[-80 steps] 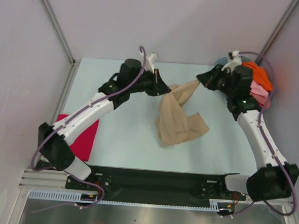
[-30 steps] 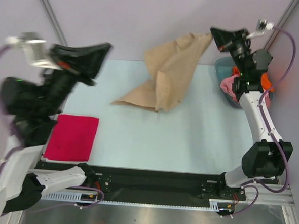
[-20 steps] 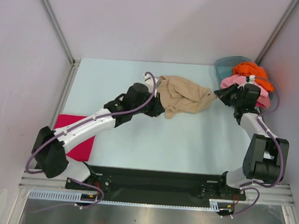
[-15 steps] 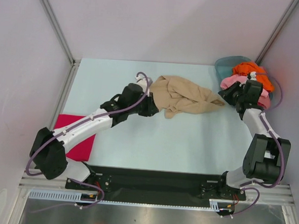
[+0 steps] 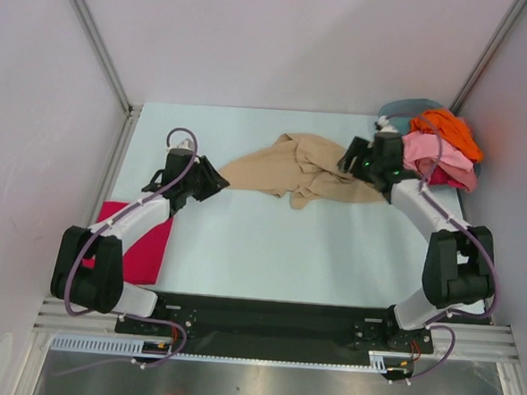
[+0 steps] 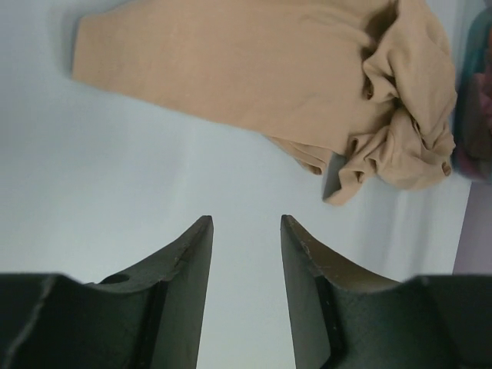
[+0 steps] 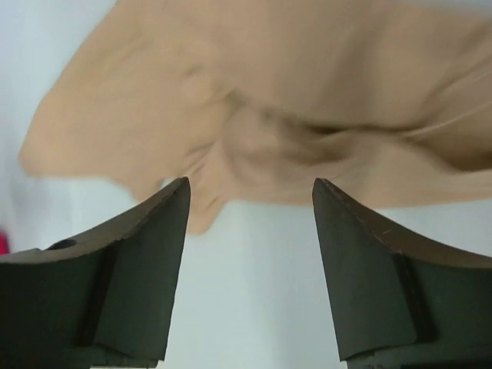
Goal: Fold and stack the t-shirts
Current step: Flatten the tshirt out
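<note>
A crumpled tan t-shirt (image 5: 288,168) lies at the back middle of the table, its left part spread flat toward my left gripper (image 5: 218,184). That gripper is open and empty, just off the shirt's left corner. In the left wrist view the tan t-shirt (image 6: 254,69) lies ahead of the open left gripper (image 6: 246,223), apart from it. My right gripper (image 5: 346,158) is open over the shirt's right side. In the right wrist view the tan t-shirt (image 7: 292,115) lies beyond the open right gripper (image 7: 250,184). A folded magenta-red t-shirt (image 5: 151,249) lies at the near left, partly under my left arm.
A teal basin (image 5: 396,107) at the back right holds a heap of pink (image 5: 432,154) and orange (image 5: 448,128) t-shirts. Metal frame posts rise at both back corners. The black base rail runs along the near edge.
Both grippers have opened and let go of the tan t-shirt. My left arm has drawn back to the left, leaving the shirt's left part spread out. My right gripper has moved left over the shirt.
</note>
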`<state>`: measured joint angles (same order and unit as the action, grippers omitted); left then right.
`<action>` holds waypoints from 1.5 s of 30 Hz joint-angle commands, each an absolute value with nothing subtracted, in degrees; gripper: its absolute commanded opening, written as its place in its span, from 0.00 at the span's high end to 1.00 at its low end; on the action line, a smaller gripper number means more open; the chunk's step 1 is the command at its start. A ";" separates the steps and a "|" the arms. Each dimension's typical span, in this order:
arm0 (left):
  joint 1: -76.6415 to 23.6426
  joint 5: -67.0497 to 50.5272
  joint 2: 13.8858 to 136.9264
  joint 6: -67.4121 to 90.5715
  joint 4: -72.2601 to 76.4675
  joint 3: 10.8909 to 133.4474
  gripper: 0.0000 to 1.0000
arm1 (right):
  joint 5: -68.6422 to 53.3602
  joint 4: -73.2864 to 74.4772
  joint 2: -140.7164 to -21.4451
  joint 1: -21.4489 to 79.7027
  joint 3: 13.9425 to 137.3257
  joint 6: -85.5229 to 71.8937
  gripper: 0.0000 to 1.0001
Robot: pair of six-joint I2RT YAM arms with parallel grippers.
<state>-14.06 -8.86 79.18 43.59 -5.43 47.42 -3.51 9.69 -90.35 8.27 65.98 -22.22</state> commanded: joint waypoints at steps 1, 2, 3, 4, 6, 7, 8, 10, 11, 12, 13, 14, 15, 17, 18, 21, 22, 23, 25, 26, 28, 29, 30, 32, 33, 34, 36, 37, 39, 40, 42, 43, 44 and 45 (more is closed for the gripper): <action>-12.05 -8.01 81.55 47.72 -0.26 46.93 0.53 | -0.27 -1.44 -88.06 16.16 59.52 -31.10 0.30; -11.61 -7.39 82.43 48.16 -0.26 47.37 0.54 | -0.18 -3.67 -88.41 17.56 58.02 -32.16 0.31; -11.08 -6.86 84.44 48.34 1.48 47.55 0.54 | -0.09 -5.00 -88.94 19.23 56.62 -34.08 0.31; -10.03 -6.33 85.68 48.34 2.45 47.98 0.55 | 1.39 -5.79 -90.34 19.86 56.51 -34.71 0.31; -8.88 -6.15 90.67 48.25 2.20 50.34 0.55 | 0.88 -6.68 -91.84 20.30 56.43 -35.07 0.31; -7.83 -5.98 92.01 48.25 2.11 51.06 0.56 | 0.70 -6.77 -92.45 20.30 56.60 -35.16 0.31; -7.21 -5.80 93.76 48.34 2.02 51.76 0.57 | 0.62 -6.68 -93.16 20.22 56.69 -35.07 0.32; -6.33 -5.19 96.92 47.90 2.28 53.17 0.57 | 0.61 -7.38 -93.25 19.78 56.17 -34.89 0.32; -6.15 -3.45 97.64 47.64 2.29 53.61 0.57 | 0.53 -7.82 -92.99 19.69 55.81 -34.72 0.32; -6.15 -2.64 98.26 47.29 2.29 54.14 0.57 | 0.53 -8.26 -92.90 19.51 55.55 -34.54 0.31; -6.07 -1.94 99.48 46.68 2.29 54.40 0.57 | 0.53 -8.78 -92.81 19.08 55.02 -34.37 0.32; -6.06 -0.98 100.10 46.58 2.29 55.10 0.56 | 0.53 -8.96 -92.64 18.81 54.76 -34.19 0.31; -5.98 -0.97 100.89 46.58 2.29 55.46 0.56 | 0.53 -9.23 -92.64 18.63 54.41 -34.19 0.31; -5.98 -1.14 103.26 46.76 2.37 56.25 0.54 | 0.53 -10.02 -92.81 17.93 53.79 -34.19 0.32; -5.98 -1.66 104.05 46.93 2.55 56.95 0.54 | 0.44 -10.19 -93.07 17.93 53.70 -34.19 0.32; -5.98 -1.58 106.26 47.90 2.81 57.57 0.53 | -1.32 -10.81 -94.04 17.49 53.70 -34.19 0.32; -5.98 -1.58 106.69 48.16 3.07 57.66 0.51 | -1.58 -10.98 -94.22 17.40 53.70 -34.19 0.32; -5.98 -2.02 106.96 48.25 3.60 57.57 0.51 | -1.67 -11.07 -94.48 17.40 53.88 -34.28 0.32; -5.98 -1.76 107.31 48.16 3.78 57.74 0.52 | -1.76 -11.16 -94.83 17.31 53.96 -34.36 0.32; -5.89 -1.50 107.23 48.16 3.69 57.66 0.54 | -1.76 -11.25 -94.83 17.23 53.96 -34.37 0.32; -5.89 -1.15 106.88 47.90 3.60 57.48 0.62 | -1.58 -11.43 -95.45 17.31 53.96 -34.80 0.32; -5.89 -1.06 106.61 47.90 3.60 57.31 0.66 | -1.50 -11.34 -95.80 17.31 54.05 -35.24 0.32; -5.89 -1.14 106.52 47.81 3.60 57.22 0.71 | -1.06 -11.16 -96.24 17.40 54.23 -35.59 0.32; -5.89 -1.40 106.17 47.02 3.25 57.48 0.93 | -0.09 -9.50 -97.64 17.67 55.45 -37.52 0.32; -5.89 -1.41 106.00 46.67 2.73 57.57 0.99 | 1.39 -8.80 -98.08 18.01 56.07 -38.23 0.32; -5.89 -1.67 105.30 46.06 2.46 57.66 1.00 | 2.45 -7.40 -98.69 18.71 56.94 -40.15 0.33; -5.98 -2.02 104.24 45.62 1.94 57.31 1.00 | 4.74 -7.73 -98.96 19.68 56.87 -42.26 0.34; -5.98 -2.02 103.19 45.27 1.67 57.22 1.00 | 5.09 -8.34 -99.05 20.56 56.34 -43.41 0.34; -6.06 -2.37 101.70 45.00 1.58 56.17 0.99 | 5.97 -9.05 -99.40 21.27 56.16 -46.66 0.36; -6.24 -2.37 100.99 44.83 1.58 55.73 1.00 | 6.32 -9.23 -99.49 21.62 55.99 -47.28 0.36; -6.24 -2.55 99.06 44.30 1.41 54.85 1.00 | 7.20 -8.35 -100.11 22.59 56.16 -49.21 0.39; -6.24 -2.64 98.53 44.04 1.23 54.58 1.00 | 7.99 -8.00 -99.93 23.02 55.99 -49.91 0.40; -6.24 -2.90 97.92 43.95 1.23 54.23 1.00 | 9.13 -7.91 -99.50 23.98 54.94 -50.44 0.42; -6.24 -3.60 97.48 43.86 1.14 54.14 1.00 | 10.53 -9.30 -98.80 24.34 54.06 -50.80 0.43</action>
